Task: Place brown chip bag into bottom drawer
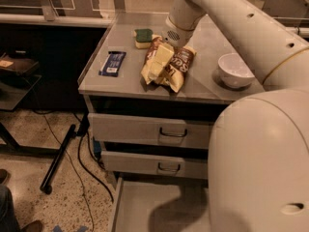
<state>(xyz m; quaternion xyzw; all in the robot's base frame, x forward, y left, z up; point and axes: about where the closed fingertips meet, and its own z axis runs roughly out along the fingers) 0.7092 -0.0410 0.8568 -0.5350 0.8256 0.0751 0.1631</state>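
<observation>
Fingers of the gripper [161, 63] press down onto the brown chip bag [177, 67]; we cannot tell whether they are apart or clamped. We see the bag lying crumpled on the table [205, 87], between a blue wrapper [112, 63] and a white bowl [235, 70], with a green sponge [143, 36] just behind. Below, the bottom drawer [145, 207] stands pulled out.

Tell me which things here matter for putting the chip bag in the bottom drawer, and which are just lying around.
In the job: brown chip bag, on the cabinet top; bottom drawer, pulled open; gripper, down at the bag.
Lying about: white bowl; blue wrapper; green sponge; two upper drawers.
</observation>
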